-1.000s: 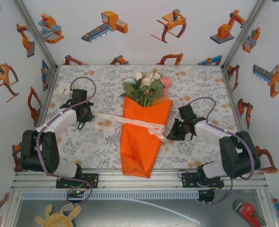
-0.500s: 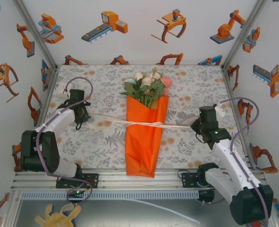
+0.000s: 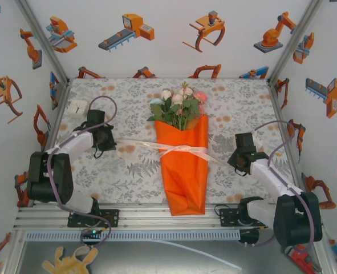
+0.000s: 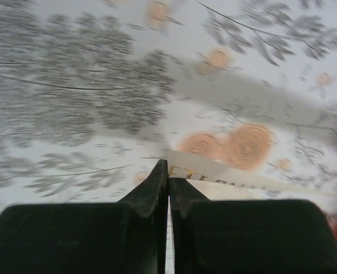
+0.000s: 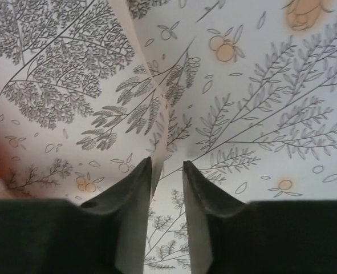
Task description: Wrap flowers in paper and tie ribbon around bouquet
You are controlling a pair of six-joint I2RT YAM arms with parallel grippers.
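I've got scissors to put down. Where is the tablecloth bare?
Bare: the far right corner between the flowers and the right wall; the near left patch bordered by the ribbon, the left arm and the paper. Crowded: the middle band the ribbon crosses.

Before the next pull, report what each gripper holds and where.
Left gripper pinches the ribbon near its left end, between the fingertips. Right gripper stands open: the ribbon's other end lies against one finger, not clamped.
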